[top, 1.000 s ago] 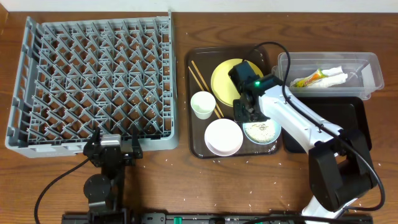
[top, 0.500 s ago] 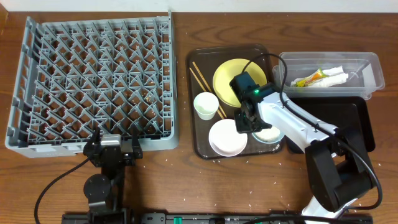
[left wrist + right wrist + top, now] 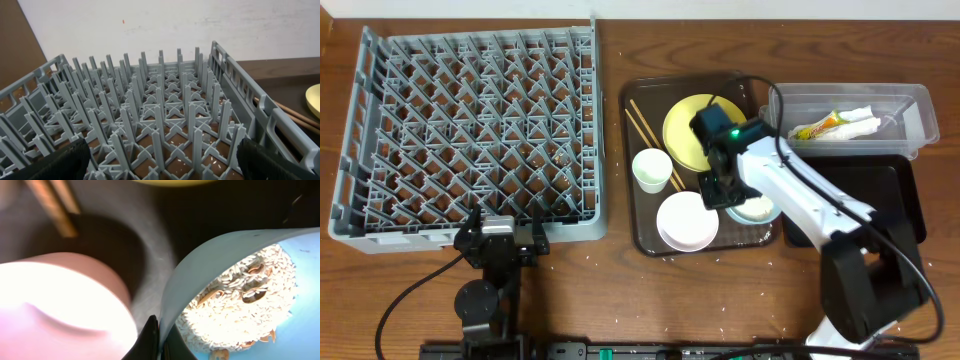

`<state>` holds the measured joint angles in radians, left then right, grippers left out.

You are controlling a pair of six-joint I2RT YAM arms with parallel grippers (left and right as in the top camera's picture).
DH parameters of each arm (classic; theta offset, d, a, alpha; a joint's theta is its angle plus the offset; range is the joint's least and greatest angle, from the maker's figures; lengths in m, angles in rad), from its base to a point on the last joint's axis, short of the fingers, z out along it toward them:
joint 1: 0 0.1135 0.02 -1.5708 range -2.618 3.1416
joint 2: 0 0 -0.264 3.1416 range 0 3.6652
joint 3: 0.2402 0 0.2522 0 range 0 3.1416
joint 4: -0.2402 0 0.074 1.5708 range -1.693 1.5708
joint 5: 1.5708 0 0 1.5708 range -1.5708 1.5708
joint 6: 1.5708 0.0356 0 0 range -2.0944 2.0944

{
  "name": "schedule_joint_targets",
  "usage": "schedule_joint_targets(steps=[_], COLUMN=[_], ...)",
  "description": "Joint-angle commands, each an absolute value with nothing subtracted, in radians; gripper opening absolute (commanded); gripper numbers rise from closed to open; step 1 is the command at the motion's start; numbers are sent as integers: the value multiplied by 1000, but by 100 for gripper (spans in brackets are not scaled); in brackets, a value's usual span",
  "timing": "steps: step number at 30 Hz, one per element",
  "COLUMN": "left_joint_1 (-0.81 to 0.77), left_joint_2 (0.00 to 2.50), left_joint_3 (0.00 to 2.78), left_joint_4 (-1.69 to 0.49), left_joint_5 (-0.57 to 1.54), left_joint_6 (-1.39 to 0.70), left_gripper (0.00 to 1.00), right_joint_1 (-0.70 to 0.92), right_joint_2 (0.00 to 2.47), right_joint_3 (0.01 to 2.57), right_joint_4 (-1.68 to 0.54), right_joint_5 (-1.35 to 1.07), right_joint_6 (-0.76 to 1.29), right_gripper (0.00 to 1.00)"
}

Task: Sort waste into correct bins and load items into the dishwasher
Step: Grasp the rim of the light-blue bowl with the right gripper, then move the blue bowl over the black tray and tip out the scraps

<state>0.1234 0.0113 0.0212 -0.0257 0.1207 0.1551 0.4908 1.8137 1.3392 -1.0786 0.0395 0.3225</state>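
Looking from overhead: light blue bowl (image 3: 758, 210) on the brown tray (image 3: 636, 225), mostly hidden under the right pincer (image 3: 716, 188); left wrist: left pincer (image 3: 162, 152) spread wide, empty, only tips showing, facing the grey rack (image 3: 165, 100); right wrist: pinched shut on the bowl's rim, rice scraps (image 3: 235, 305) inside; white bowl (image 3: 60, 305) alongside, glared out.

a: overhead, centre right: what is hidden?
b: the right gripper (image 3: 720, 188) and its arm cover most of the light blue bowl (image 3: 758, 210) and part of the black tray (image 3: 890, 190).
a: right wrist view?
b: light blue bowl cut by right and bottom edges. white bowl (image 3: 55, 305), lower left, washed out, cropped. chopsticks (image 3: 50, 205), upper left, blurred. yellow plate (image 3: 170, 181): sliver at top edge.
a: left wrist view?
b: left gripper (image 3: 160, 165): only dark pads (image 3: 65, 162) in the lower corners.
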Motion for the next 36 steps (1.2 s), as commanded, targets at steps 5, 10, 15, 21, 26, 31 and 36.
schedule_joint_targets(steps=[5, 10, 15, 21, 26, 31, 36], left_joint_1=[128, 128, 128, 128, 128, 128, 128], left_joint_2=[6, 6, 6, 6, 6, 6, 6], left_joint_3=[4, 4, 4, 4, 4, 4, 4], left_joint_4=[-59, -59, -59, -59, -59, -59, -59], left_joint_5=[131, 131, 131, 131, 131, 131, 131], left_joint_6=[161, 161, 161, 160, 161, 161, 161], left_gripper=[95, 95, 95, 95, 95, 95, 95], right_joint_1=[335, 138, -85, -339, -453, -534, -615], right_joint_2=[1574, 1477, 1438, 1440, 1440, 1440, 1442], right_joint_3=[1394, 1338, 1217, 987, 886, 821, 744], right_joint_4=[-1119, -1110, -1017, -769, -662, -583, -476], right_joint_5=[-101, -210, -423, -822, -957, -1056, -1215], right_joint_6=[216, 124, 18, -16, -16, -17, -16], right_gripper=[1, 1, 1, 1, 1, 1, 1])
